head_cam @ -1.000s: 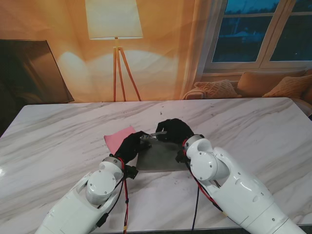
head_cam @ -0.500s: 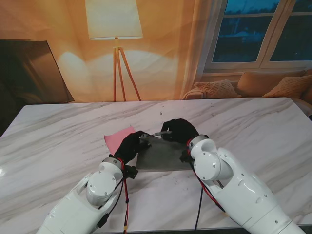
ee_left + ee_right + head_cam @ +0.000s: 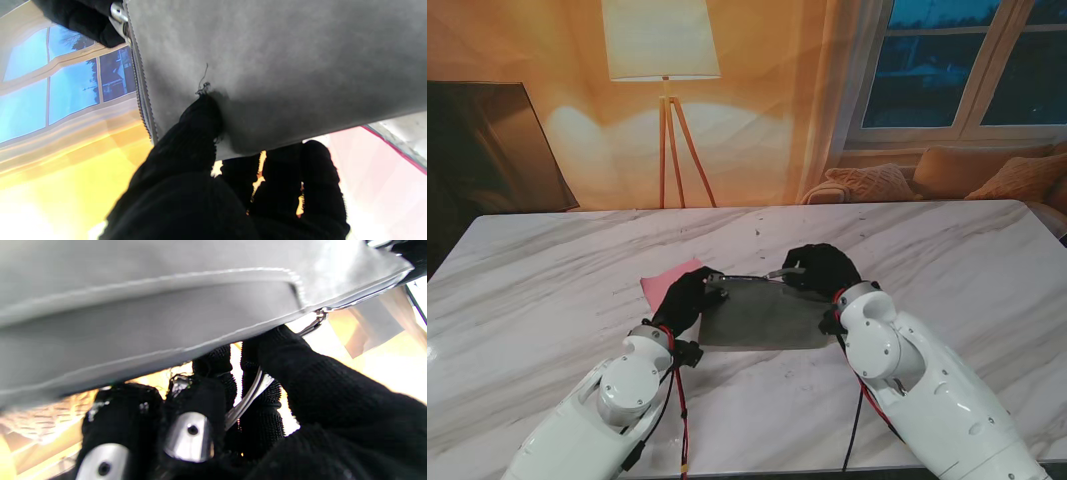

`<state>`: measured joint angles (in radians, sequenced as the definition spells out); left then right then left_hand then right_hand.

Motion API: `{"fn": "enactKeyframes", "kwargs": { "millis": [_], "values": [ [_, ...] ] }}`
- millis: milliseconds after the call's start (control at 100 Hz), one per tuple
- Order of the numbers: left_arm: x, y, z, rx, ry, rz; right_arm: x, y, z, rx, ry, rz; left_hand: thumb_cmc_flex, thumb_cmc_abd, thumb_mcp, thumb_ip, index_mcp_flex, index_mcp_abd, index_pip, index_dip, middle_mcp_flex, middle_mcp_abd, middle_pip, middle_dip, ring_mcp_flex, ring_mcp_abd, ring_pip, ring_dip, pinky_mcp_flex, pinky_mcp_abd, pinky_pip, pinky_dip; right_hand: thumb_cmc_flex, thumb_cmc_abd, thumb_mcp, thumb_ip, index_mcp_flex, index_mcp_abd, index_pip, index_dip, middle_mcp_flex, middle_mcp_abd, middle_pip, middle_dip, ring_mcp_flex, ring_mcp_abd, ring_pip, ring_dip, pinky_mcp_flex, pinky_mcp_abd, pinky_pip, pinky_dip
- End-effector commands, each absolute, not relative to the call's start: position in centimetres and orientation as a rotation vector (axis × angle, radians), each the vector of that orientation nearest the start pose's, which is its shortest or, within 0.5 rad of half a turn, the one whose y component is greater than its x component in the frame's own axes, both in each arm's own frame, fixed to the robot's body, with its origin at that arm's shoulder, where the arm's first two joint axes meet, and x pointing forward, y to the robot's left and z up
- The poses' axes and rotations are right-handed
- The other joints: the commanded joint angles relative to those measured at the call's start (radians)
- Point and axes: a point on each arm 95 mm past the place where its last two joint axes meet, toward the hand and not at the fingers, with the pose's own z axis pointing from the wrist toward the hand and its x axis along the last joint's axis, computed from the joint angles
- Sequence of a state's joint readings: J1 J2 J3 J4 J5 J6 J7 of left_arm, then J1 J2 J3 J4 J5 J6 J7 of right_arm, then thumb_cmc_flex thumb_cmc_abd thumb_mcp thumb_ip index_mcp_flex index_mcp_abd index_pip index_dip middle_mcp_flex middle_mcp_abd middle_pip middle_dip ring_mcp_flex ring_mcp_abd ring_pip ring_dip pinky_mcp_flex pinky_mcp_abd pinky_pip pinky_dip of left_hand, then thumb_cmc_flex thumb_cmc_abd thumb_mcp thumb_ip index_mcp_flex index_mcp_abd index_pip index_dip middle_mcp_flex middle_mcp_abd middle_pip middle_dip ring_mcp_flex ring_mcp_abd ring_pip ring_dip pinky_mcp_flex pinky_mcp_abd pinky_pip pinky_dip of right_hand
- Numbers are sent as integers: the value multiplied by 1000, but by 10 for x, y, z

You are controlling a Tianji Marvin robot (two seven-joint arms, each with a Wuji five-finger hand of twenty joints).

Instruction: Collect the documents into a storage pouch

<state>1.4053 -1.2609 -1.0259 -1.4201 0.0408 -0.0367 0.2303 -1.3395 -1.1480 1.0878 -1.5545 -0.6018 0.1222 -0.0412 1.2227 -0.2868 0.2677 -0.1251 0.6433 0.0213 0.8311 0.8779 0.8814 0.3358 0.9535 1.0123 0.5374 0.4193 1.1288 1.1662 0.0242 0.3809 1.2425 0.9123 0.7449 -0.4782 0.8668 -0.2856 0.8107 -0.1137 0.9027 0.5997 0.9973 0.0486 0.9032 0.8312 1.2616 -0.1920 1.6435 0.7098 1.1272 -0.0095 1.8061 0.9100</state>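
Stand view, left to right: our left hand (image 3: 689, 298) pins the left end of the grey pouch (image 3: 762, 318), and our right hand (image 3: 819, 268) grips the metal zipper pull (image 3: 785, 271) partway along the pouch's zipper edge.

The pink document (image 3: 667, 281) lies flat on the marble table (image 3: 547, 290), touching the left hand on its far side and partly hidden by it. The pouch is held up between our two hands, its long axis running left to right and its zipper edge (image 3: 749, 279) on the side farther from us.

In the left wrist view, one finger (image 3: 196, 130) presses on the grey fabric (image 3: 267, 66) while the others (image 3: 300, 173) curl past its end edge, with the pink sheet (image 3: 373, 173) just beside them. In the right wrist view, the fingertips (image 3: 277, 350) are pinched on the pull tab (image 3: 247, 400) under the pouch's seam (image 3: 200, 276).

We judge the zipper step to be in hand, and the document is not yet inside. We cannot tell from these views whether the mouth now stands open. The sheet lies to the left of the pouch, so the left hand is much the nearer to fetch it, and it would have to travel rightward toward the far zipper edge.
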Motion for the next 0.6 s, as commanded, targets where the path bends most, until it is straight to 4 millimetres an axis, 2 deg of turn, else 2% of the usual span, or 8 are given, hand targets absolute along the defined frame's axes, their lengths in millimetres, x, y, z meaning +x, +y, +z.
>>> {"fn": "enactKeyframes", "kwargs": {
  "millis": [0,410,590],
  "values": [
    [430,-70,-338,-2051,717,-2105,455,21,-280,1497,1216,1682,60,133,18,63,62,15,158,141,43,-9,132,66,33,57,24,15,-17,-77,14,30,68,89,59,65,62,-89,63,22,3,59,46,18,59,-65,78,9,60,-35,288,17],
    [428,-67,-338,-2032,706,-2102,450,-40,-291,1476,1093,1526,56,126,25,63,63,18,155,141,46,-12,131,64,36,56,23,15,-17,-77,14,30,67,84,67,62,62,-78,62,22,3,64,45,20,59,-54,69,7,34,-35,288,9],
    [428,-67,-338,-2031,705,-2102,449,-59,-297,1480,1071,1469,52,121,30,64,63,19,154,141,49,-12,133,65,38,55,26,15,-14,-79,15,31,68,84,68,61,62,-74,62,21,0,66,43,17,59,-42,61,-5,7,-30,288,-4]
  ]
}}
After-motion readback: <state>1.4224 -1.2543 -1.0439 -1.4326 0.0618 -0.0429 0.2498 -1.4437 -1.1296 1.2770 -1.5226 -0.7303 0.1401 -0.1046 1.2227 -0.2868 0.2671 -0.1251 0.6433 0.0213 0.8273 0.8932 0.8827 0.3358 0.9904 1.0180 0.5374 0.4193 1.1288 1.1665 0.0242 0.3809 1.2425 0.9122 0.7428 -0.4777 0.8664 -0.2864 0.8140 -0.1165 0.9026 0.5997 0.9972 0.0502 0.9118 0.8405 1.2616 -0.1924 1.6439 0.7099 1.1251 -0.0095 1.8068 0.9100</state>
